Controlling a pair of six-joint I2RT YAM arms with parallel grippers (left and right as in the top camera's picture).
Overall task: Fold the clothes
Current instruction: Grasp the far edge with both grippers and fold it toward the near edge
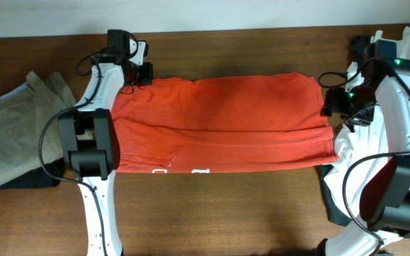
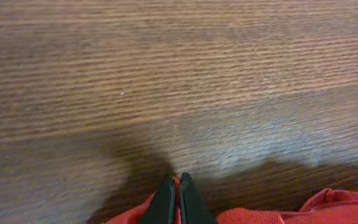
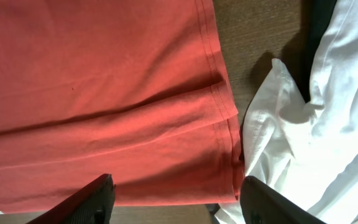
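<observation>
The red-orange T-shirt (image 1: pixel 219 124) lies folded into a wide band across the middle of the table, with white lettering at its front edge. My left gripper (image 1: pixel 142 74) sits at its far left corner, shut on a pinch of the red cloth (image 2: pixel 135 214); its fingers (image 2: pixel 178 186) meet over the bare wood. My right gripper (image 1: pixel 331 104) hovers over the shirt's right edge, open and empty. In the right wrist view its fingers (image 3: pixel 176 190) straddle the hemmed edge of the shirt (image 3: pixel 104 93).
Khaki-beige trousers (image 1: pixel 13 128) lie bunched at the left end of the table. A plain white shirt (image 1: pixel 347 153) lies at the right end, touching the red shirt's corner, and shows in the right wrist view (image 3: pixel 316 118). Bare wooden table (image 1: pixel 219 213) runs along the front.
</observation>
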